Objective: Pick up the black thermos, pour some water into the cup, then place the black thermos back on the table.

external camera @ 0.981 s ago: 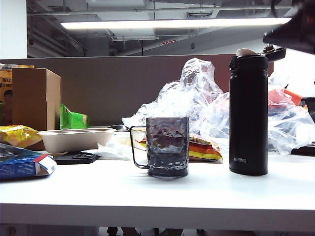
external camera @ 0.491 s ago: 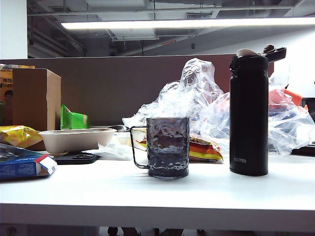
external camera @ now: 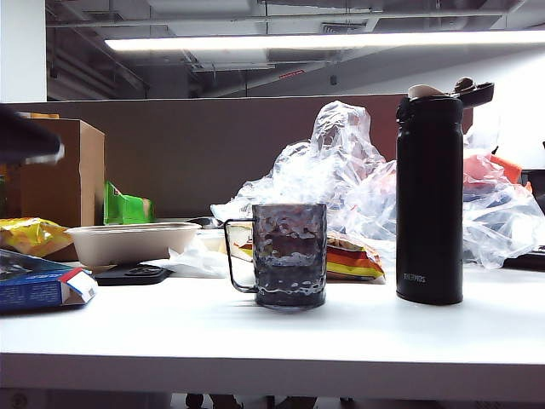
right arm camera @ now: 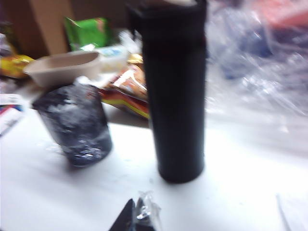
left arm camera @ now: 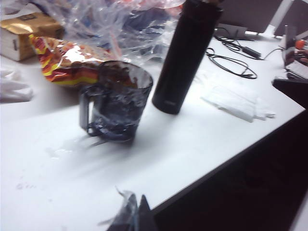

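Your right gripper [right arm camera: 136,216] has left the exterior view's upper right; your left gripper [left arm camera: 137,219] now shows at its left edge. Both are closed, empty. The black thermos [external camera: 430,200] stands right of centre beside the cup [external camera: 288,254]: task looks not yet started.

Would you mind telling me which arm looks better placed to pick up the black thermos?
Probably the right. The black thermos stands upright on the right of the table, directly before the shut right gripper. The left gripper, also shut, has the cup nearer.
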Motion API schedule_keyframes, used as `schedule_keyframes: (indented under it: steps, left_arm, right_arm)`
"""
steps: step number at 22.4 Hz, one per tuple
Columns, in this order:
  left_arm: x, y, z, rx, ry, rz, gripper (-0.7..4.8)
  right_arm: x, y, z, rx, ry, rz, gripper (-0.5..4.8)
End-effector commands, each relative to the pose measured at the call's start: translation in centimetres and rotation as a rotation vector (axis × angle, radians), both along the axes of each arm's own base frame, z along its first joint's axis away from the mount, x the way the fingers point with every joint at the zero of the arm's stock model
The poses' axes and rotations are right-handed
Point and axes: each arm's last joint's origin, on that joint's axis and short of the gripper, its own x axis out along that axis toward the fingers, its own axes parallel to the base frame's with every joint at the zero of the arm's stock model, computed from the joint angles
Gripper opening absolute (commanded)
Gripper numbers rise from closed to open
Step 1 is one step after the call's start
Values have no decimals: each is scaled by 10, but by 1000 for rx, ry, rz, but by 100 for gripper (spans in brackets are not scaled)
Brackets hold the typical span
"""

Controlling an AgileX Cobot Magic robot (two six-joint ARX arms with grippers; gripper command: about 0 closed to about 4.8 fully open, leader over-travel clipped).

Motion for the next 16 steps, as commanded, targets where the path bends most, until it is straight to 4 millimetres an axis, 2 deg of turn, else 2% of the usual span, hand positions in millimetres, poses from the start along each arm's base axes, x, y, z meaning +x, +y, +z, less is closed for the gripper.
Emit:
schedule_keyframes:
  steps: [1,5,6,7,13,16]
  left_arm:
    - [1,0,-11,22,10,11,-5]
    - [2,2,-13,40,24,94,-5]
    - [3,2,-14,43,26,125,-5]
    - [3,2,-14,37,32,122,-5]
    - [3,2,-13,42,25,112,-5]
    - [7,9,-13,28,23,153,-5]
  right_arm:
    - [3,0,-8,-4,-8,-33,-8]
    - [4,-2,-12,-16,4,-107,-8]
    - [4,-2,-12,-7,8,-111,44]
    - [4,-2,-12,-7,8,-110,68]
    - [4,-2,-12,11,15,-99,66]
    - [4,-2,-12,11,15,-101,66]
